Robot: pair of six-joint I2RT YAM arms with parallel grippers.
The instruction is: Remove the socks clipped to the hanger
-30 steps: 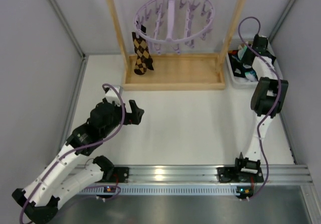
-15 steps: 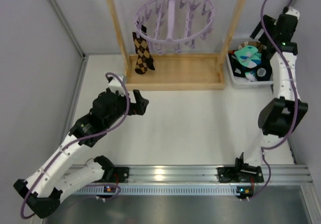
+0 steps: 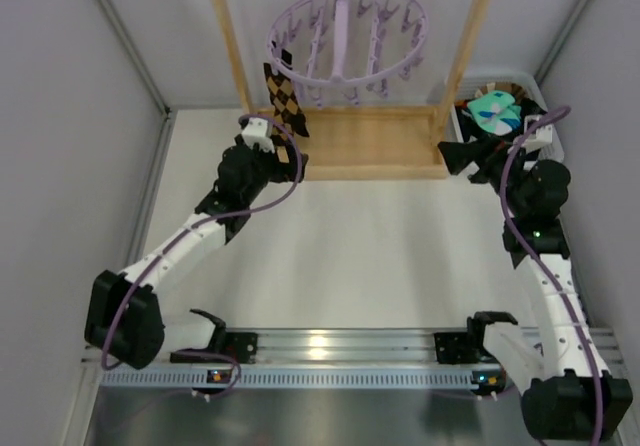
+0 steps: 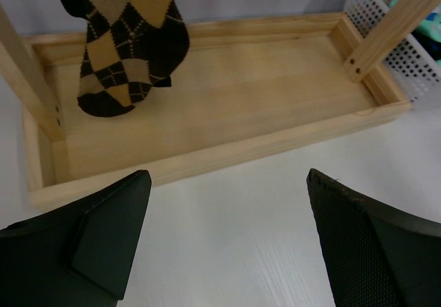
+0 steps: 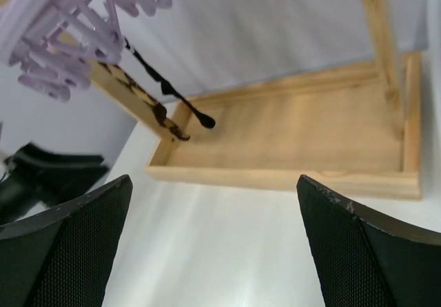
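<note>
Lilac plastic forms the round hanger (image 3: 343,36), a ring with crossbars and many small pegs, hung inside a pale wooden frame (image 3: 345,171) of two posts and one shallow tray. One soft argyle sock (image 3: 285,101), black and tan diamonds, dangles from a peg at its left rim. Mint socks (image 3: 495,111) lie heaped in one white perforated basket (image 3: 530,84) on the white surface (image 3: 380,246).

Left wrist: the left pincer (image 4: 226,182) is spread wide before the tray, the argyle sock hanging above it.

Right wrist: the right pincer (image 5: 213,183) is likewise spread, its two dark fingers mesh-textured, with the hanger at upper left.
</note>
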